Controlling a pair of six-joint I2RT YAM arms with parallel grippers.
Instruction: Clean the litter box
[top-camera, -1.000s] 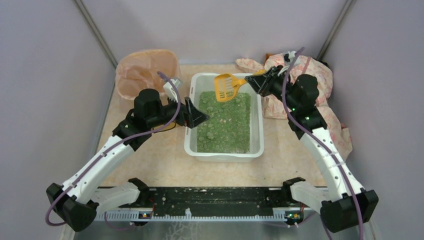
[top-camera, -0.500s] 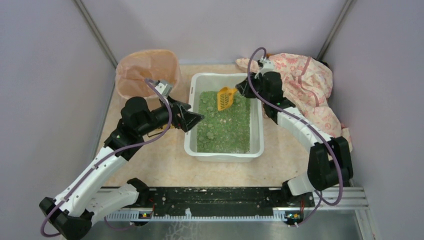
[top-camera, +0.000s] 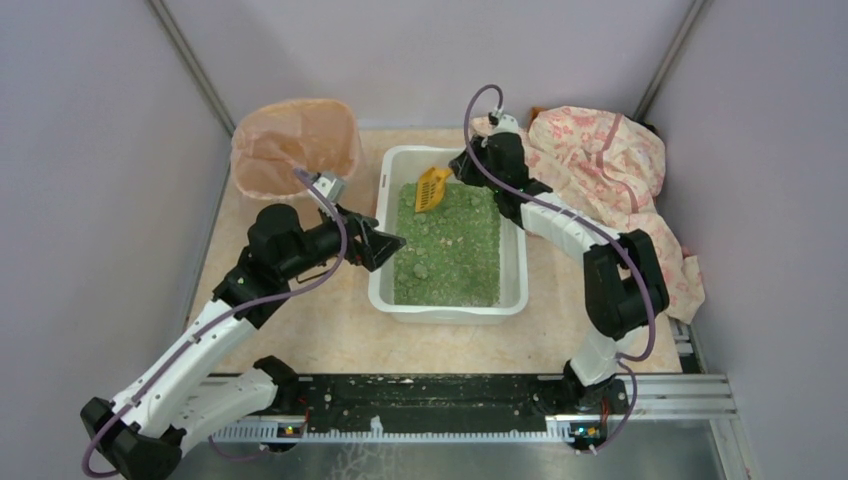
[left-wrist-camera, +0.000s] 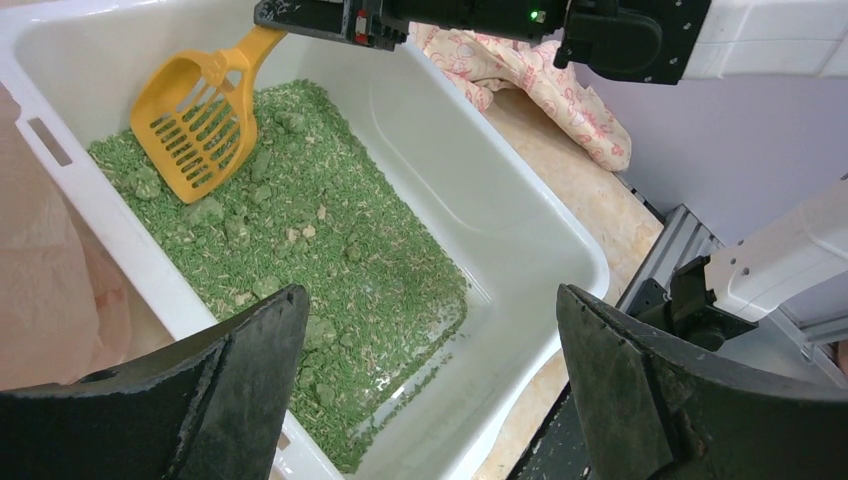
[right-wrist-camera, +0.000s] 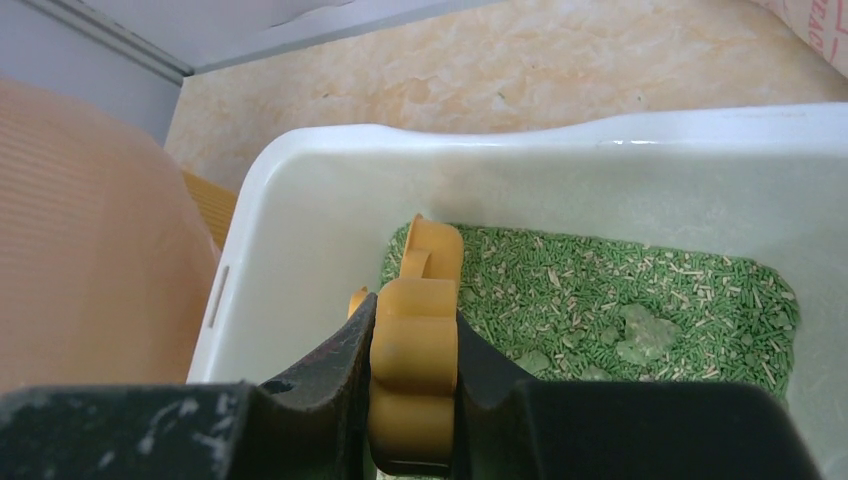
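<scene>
Right gripper (right-wrist-camera: 412, 345) is pinching the scoop (left-wrist-camera: 195, 125) handle, blade down in the litter box (top-camera: 447, 312), clumps (top-camera: 421, 270) lying everywhere, left gripper (top-camera: 390, 241) spread wide, so I'd say barely started.

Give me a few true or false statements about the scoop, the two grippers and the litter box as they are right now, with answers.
1. The right gripper grips the scoop by its handle. True.
2. The left gripper is shut on the litter box rim. False: it is open and holds nothing, at the box's left side.
3. The scoop's head is over the bin. False: it is inside the litter box, down at the litter near the far end.
4. The bin stands left of the litter box. True.
</scene>
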